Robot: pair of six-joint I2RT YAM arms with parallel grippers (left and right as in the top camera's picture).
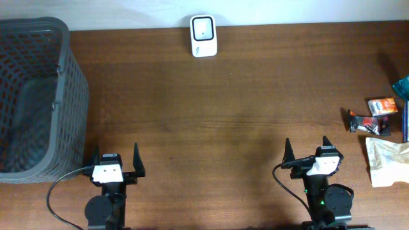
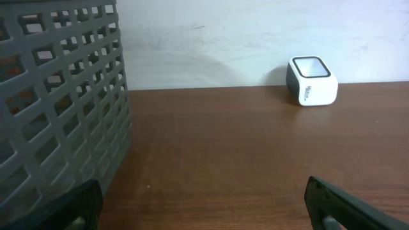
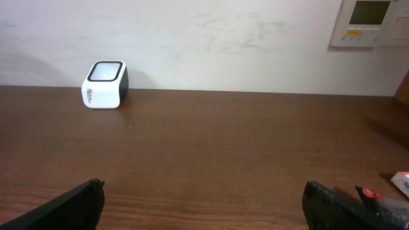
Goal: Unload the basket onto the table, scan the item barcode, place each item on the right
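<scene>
— So, how many things are on the worktop (image 1: 230,128)?

— One scanner (image 1: 204,36), standing at the back edge against the wall (image 2: 223,38). One basket (image 1: 64,83), well to the left of the scanner. Five packets sit in a cluster far to the scanner's right and nearer the arms. There is a small orange-red packet (image 1: 382,106), a dark wrapper (image 1: 365,123) just beside it, and a beige pouch (image 1: 388,162) closest to the arms. The others are a teal packet (image 1: 404,85) and a blue-edged one, both cut off by the frame edge.

— What are they like?

— The scanner is a white, rounded plastic block with a dark-framed window on its top face. The basket is grey plastic, an open lattice of rectangular holes under a thick rim. The pouch looks crinkled and the wrapper glossy. The worktop is dark brown wood grain.

— And the tools?

— Two. The left tool (image 1: 116,153) is on the near side, left of the scanner. The right tool (image 1: 307,145) is on the near side, right of it. Both have their black fingers spread wide, released, gripping nothing and touching nothing. The packets lie apart from both.
</scene>
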